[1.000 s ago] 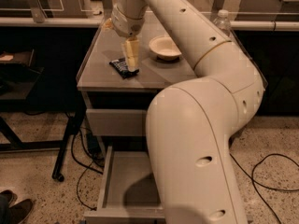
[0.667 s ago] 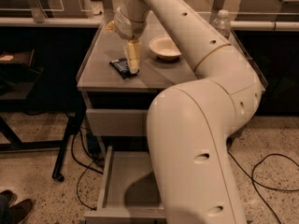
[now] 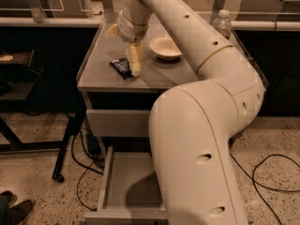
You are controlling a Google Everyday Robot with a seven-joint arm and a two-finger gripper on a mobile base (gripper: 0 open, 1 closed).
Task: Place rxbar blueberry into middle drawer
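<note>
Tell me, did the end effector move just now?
Yes. The end effector came down a little, closer to the rxbar blueberry, judged against the bowl that stayed put.

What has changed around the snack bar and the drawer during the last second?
The gripper has come down a little, close beside the snack bar; whether it touches the bar cannot be seen. Nothing was taken hold of or let go. The snack bar lies where it was, the bowl has not moved, and the drawer below is open as before.
</note>
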